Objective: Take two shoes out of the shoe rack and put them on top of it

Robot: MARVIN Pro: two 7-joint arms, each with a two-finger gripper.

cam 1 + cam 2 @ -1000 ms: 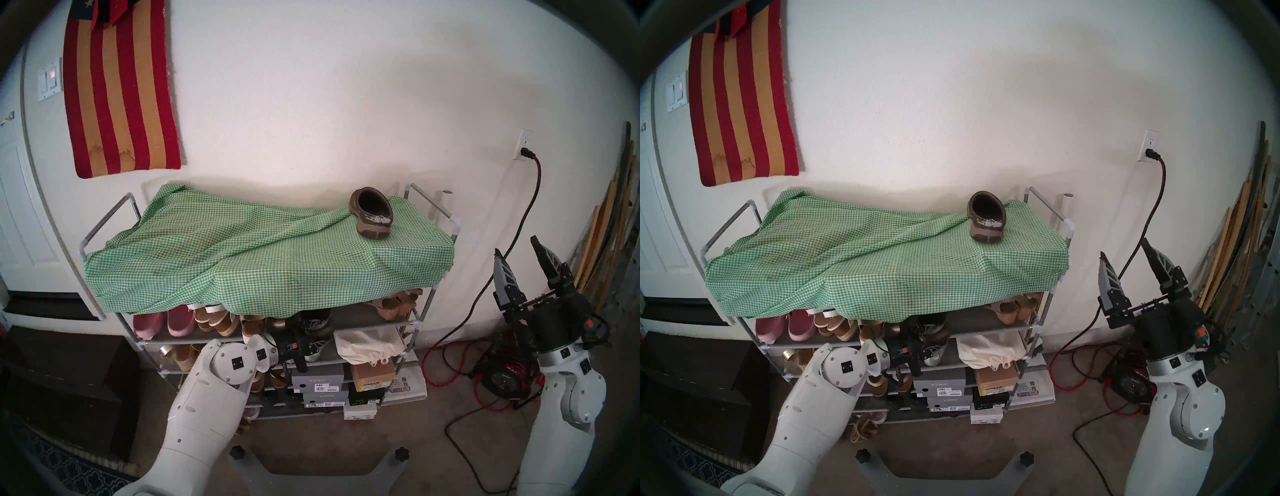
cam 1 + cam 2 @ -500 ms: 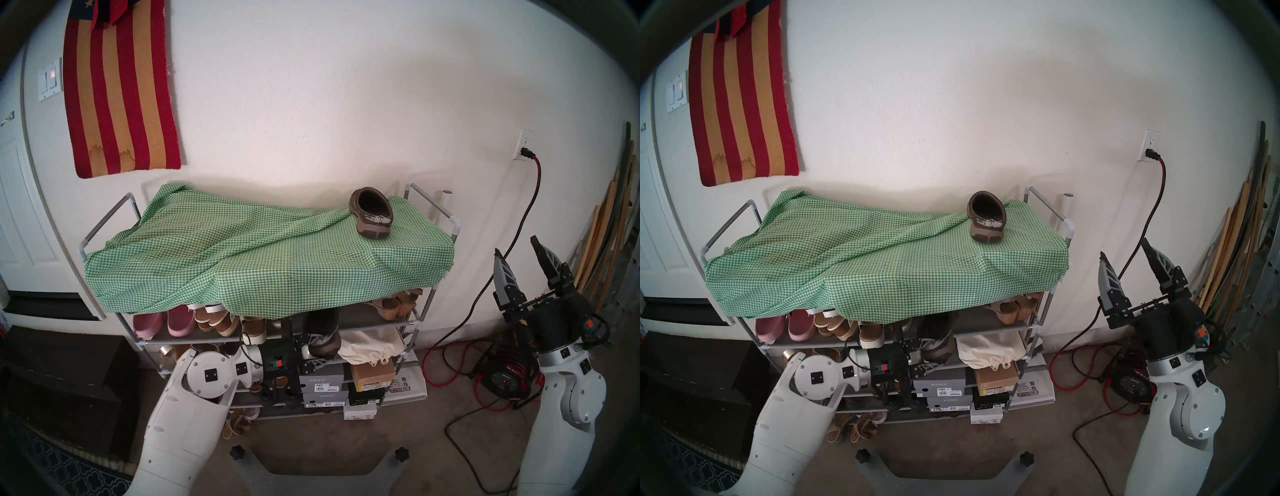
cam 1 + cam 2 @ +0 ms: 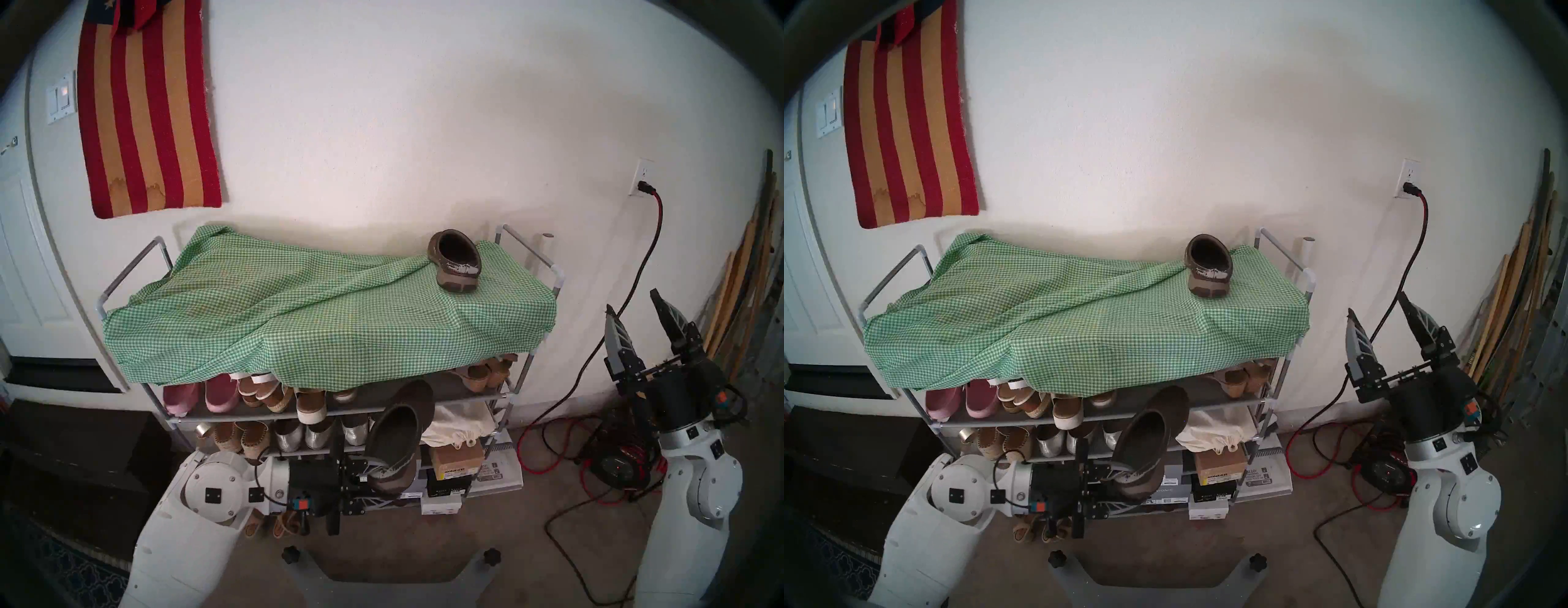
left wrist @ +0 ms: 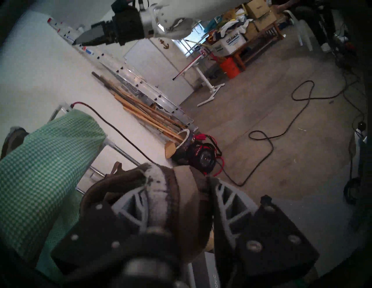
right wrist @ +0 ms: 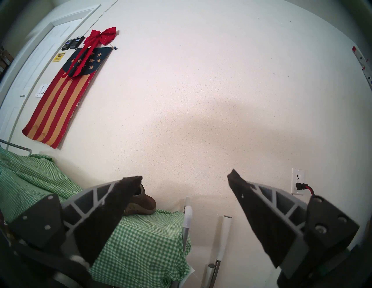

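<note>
Broadly, the shoe rack [image 3: 509, 395] fills the middle of the head views, a grey tube frame with white joints standing against a pale wall, its top draped in a green-white gingham cloth [image 3: 297, 322] that hangs over the front edge. On that cloth, near the right end and close to the wall, one brown clog [image 3: 455, 266] sits upright with its heel and whitish scuffed patch facing the camera; the right wrist view catches the same clog [image 5: 141, 205] behind its own left finger. Below the cloth, the upper shelf holds pink slip-ons [image 3: 199, 397] at the left and tan sandals [image 3: 271, 392] beside them, while the next shelf down carries silver flats [image 3: 305, 437] and a cream cloth bag [image 3: 458, 429], with stacked shoe boxes [image 3: 449, 479] under that. The left gripper [image 3: 373, 477] reaches level toward the right in front of the rack's lower shelves, and its fingers are clamped on the heel end of the second brown clog [image 3: 396, 433], which stands tilted with its toe pointing up toward the upper shelf, clear of the shelves. From the left wrist, the second clog's scuffed heel [image 4: 161, 187] is seen pinched between the two fingers. The right gripper [image 3: 636, 314] is raised beside the rack's right end, fingers spread wide apart, holding nothing.
</note>
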